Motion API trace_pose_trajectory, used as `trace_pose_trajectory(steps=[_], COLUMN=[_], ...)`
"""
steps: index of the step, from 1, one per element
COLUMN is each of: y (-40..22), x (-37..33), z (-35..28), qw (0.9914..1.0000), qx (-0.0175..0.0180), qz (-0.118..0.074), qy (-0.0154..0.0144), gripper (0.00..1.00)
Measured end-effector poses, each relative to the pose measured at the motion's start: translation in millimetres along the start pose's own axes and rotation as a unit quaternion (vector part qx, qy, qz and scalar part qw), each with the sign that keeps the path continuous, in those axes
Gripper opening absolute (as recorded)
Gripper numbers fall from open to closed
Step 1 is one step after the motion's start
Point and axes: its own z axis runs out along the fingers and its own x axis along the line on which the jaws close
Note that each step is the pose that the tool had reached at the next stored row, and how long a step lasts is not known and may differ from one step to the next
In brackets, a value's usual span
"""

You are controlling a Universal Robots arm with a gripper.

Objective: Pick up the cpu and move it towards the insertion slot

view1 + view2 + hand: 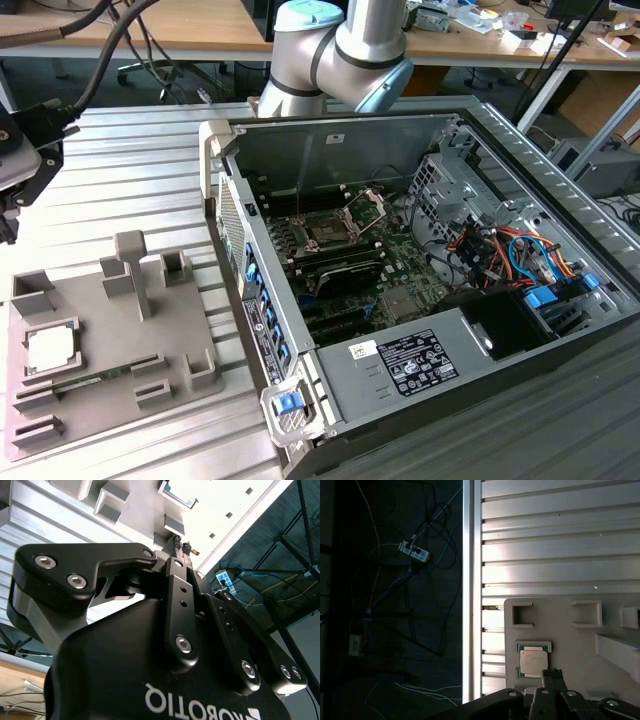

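Hovering jaws near the cpu

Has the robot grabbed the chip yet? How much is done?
Nothing looks done yet. The cpu lies in its recess in the tray, not picked up. In hand: in the first wrist view the gripper hangs over the tray close to the cpu, shut and holding nothing. Not yet done: lifting the cpu and carrying it to the slot inside the case.

Wooden desks stand behind the ribbed metal table; cables cross the dark floor.
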Motion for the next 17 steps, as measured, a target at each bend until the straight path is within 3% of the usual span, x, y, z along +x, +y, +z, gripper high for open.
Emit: trace_pose_trajectory(steps=[13, 15, 17], y=[-0.1, -0.4, -0.4], x=[0.0, 0.0, 0.0], z=[2.1, 10.0, 10.3], qw=[1.00000, 1.00000, 1.00000], qx=[0.0000, 0.0002, 0.0002], qz=[0.000, 0.000, 0.000], qy=[0.0000, 0.0000, 0.0000], gripper=[0.11, 0.11, 0.11])
